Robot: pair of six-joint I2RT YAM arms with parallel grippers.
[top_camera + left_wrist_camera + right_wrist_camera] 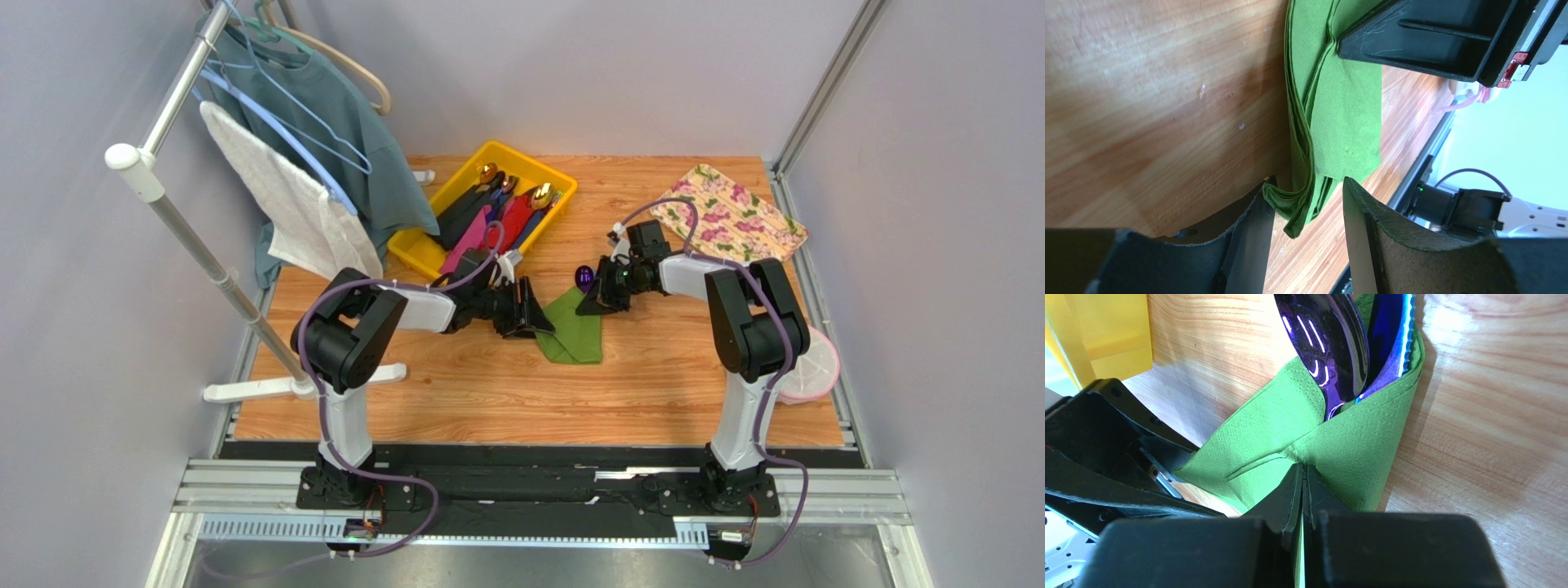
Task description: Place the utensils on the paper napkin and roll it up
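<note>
The green paper napkin [574, 325] lies folded on the wooden table, partly wrapped around utensils with dark iridescent heads [1333, 343]. Two heads show at the napkin's top end [586, 276]. My right gripper [1303, 478] is shut on a pinched fold of the napkin [1352, 447], just below the heads. My left gripper [1306, 211] is open, its jaws either side of the napkin's curled lower corner [1296, 208], the left finger touching it. More utensils with gold heads, wrapped in blue, red, pink and black napkins, lie in the yellow tray [423, 251].
A clothes rack [184, 208] with hangers, a teal shirt and a white towel stands at the left. A cream floral mat [736, 214] lies at the back right. A white-pink round thing [819, 368] sits at the right edge.
</note>
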